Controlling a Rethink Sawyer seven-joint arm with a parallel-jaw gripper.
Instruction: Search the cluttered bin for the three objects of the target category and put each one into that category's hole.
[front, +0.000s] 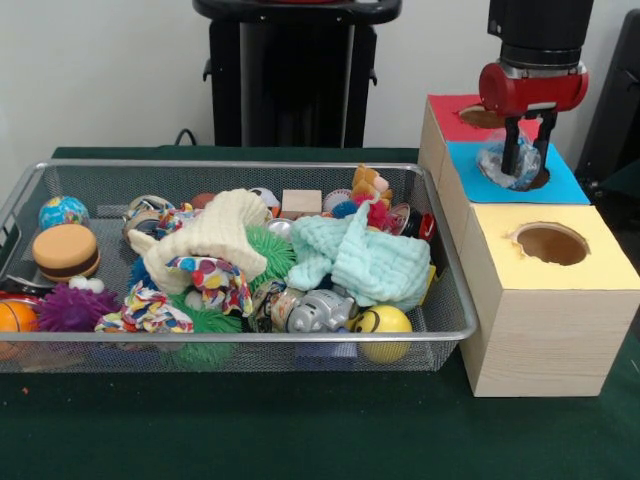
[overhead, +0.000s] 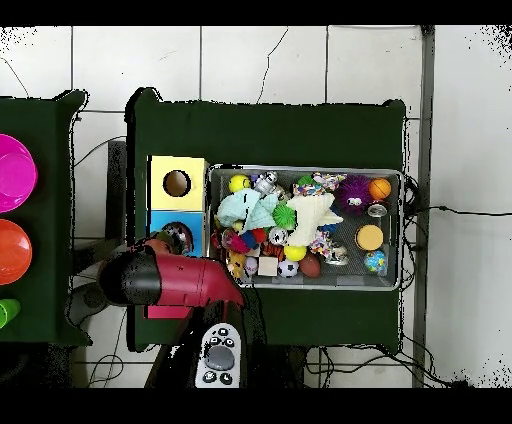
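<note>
Landmark: pale wooden box with bright blue top (front: 570, 186), middle of three joined boxes, between the red-topped box (front: 450, 118) and the yellow-topped box (front: 560, 290).
Tool: red and black gripper (front: 528, 160) directly above the blue top; dark fingers closed part-way onto a crushed transparent plastic bottle (front: 503, 166), pinched from both sides.
Task thing, location: bottle at the round hole in the blue top (front: 538, 181), lower end at or just into the rim; how deep it sits not clear. Overhead view shows the bottle (overhead: 177, 237) over the same blue top (overhead: 160, 221), arm covering part of it.
Handling, judged: very light, thin-walled, crinkly; gives under pressure instead of resisting. Shiny skin likely slippery. Not fragile; further denting harmless.
Hold, judged: across the crumpled middle, where folds give the fingers something to bite; smooth ends likely to squirt out.
Risk, judged: a crushed lobe catching on the hole's rim and sitting there after release.
Bin: wide silver wire-mesh basket (front: 240, 340) beside the blue-topped box, packed with toys: mint cloth (front: 365, 262), cream knitted piece (front: 215, 232), yellow smiley ball (front: 384, 322), silver toy animal (front: 312, 312).
Other bottles: none made out in the basket from either view; possibly buried under the cloths.
</note>
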